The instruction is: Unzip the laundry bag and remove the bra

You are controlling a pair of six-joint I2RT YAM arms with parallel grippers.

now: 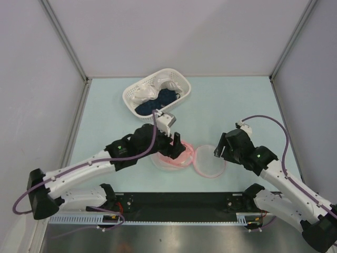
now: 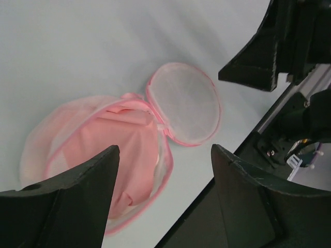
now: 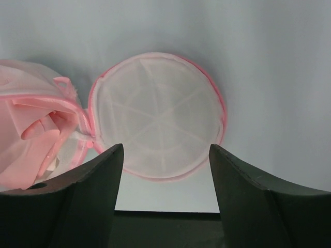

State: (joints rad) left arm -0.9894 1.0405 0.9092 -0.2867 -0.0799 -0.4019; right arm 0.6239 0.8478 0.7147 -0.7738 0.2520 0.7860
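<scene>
Laundry bag lies unzipped on table, both halves spread open. Bra sits bunched in the 9 o'clock half; the 3 o'clock half shows only mesh. Left gripper hovers over the bra, fingers wide, holding nothing. Right gripper hovers at the mesh half's 3 o'clock edge, fingers wide, holding nothing. Basket at bag's 12 o'clock.

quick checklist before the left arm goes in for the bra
1. laundry bag unzipped, halves lying spread apart: ok
2. bra exposed in the open half: ok
3. left gripper open and above that half: ok
4. right gripper open, holding nothing, over the empty half: ok
5. bra straps free of the bag's edging: cannot tell
</scene>
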